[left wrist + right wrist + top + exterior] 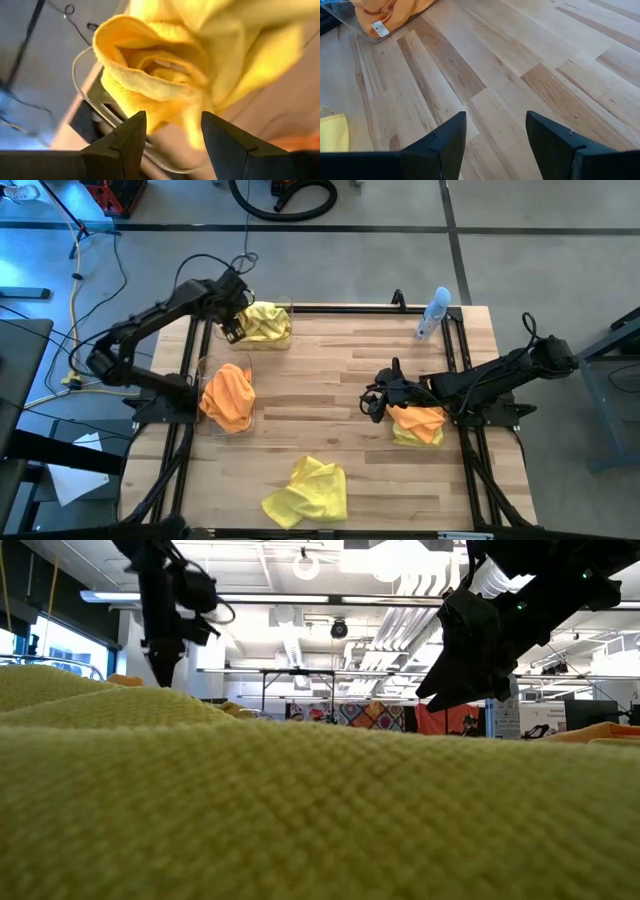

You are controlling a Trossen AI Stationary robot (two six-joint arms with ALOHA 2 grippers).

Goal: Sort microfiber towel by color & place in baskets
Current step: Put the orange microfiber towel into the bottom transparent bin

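Microfiber towels, yellow: one bunched in the far-left basket (282, 340), folds rising above its rim (266, 321); one crumpled loose on the table's near edge (308, 491); one flattened at the right under an orange towel (418, 418), only its edge showing (412, 437).
Microfiber towels, orange: a heap (229, 396) filling the near-left basket (203, 366).
Baskets: two clear plastic bins, upright, one behind the other on the table's left side.
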